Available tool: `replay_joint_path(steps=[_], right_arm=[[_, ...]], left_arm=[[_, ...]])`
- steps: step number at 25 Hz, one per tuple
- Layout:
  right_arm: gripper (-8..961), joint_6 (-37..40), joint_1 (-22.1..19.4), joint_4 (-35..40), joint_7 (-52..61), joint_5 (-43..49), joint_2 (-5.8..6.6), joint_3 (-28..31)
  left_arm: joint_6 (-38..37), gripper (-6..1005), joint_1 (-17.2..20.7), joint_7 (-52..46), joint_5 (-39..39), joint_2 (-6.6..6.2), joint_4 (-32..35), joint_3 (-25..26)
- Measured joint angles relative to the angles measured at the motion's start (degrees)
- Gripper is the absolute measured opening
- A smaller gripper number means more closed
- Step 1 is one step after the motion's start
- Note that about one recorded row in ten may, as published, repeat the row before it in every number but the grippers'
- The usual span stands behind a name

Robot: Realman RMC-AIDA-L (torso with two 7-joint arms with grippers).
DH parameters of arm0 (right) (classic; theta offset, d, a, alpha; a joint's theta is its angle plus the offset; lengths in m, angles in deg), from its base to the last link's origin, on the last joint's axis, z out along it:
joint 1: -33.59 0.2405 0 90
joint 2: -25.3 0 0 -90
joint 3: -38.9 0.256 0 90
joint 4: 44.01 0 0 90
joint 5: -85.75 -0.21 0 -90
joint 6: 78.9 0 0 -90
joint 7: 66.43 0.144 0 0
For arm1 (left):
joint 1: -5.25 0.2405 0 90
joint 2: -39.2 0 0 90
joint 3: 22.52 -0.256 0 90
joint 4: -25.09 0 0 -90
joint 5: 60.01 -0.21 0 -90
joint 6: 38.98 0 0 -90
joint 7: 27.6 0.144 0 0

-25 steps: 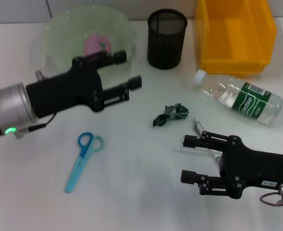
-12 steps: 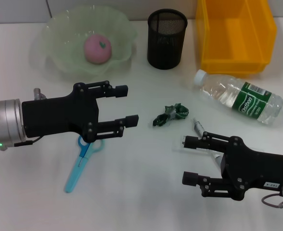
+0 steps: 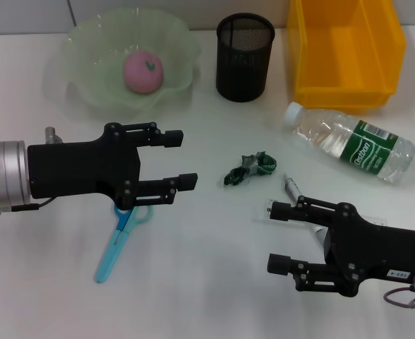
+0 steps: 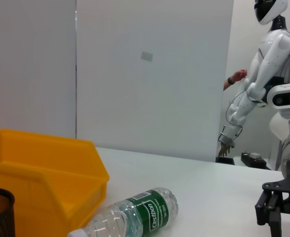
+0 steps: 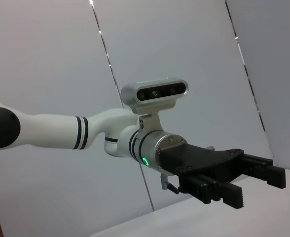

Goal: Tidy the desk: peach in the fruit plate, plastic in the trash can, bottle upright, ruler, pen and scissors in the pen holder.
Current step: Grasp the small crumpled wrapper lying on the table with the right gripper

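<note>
A pink peach [image 3: 143, 72] with a small green stem sits in the middle of the pale green, wavy-rimmed fruit plate [image 3: 80, 67] at the far left of the white desk [image 3: 207, 282]. Beside the plate stands the black mesh pen holder [image 3: 244, 58], upright, and next to that the yellow bin [image 3: 345, 53] that serves as trash can. A clear water bottle [image 3: 350, 142] with a green label and white cap lies on its side in front of the bin, cap pointing toward the pen holder; the left wrist view shows it [image 4: 135, 213] lying just beside the bin's yellow wall [image 4: 46, 173]. A crumpled scrap of green plastic [image 3: 248, 168] lies near the middle of the desk. The blue scissors [image 3: 119, 236] lie flat with their handles partly hidden under the left pincer [image 3: 181, 157], which hovers above them with its two black fingers spread and nothing between them. The right pincer [image 3: 277, 236] is held well above the desk at the near right, fingers likewise spread and holding nothing; a pen [image 3: 290, 186] lies partly hidden beneath it, only its far end showing. Behind the desk are plain light grey wall panels, and in the left wrist view a white humanoid robot [image 4: 256, 74] stands in the room beyond the desk's edge.
</note>
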Motion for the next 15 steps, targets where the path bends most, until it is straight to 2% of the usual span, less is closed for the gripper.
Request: replay_joint_path(steps=[15], right_arm=[[778,-0.2,-0.8,0.2,0.8,0.0,0.01,1.1]], left_arm=[[0.4,697,0.1,0.7,-0.1,0.72,-0.4,0.0]])
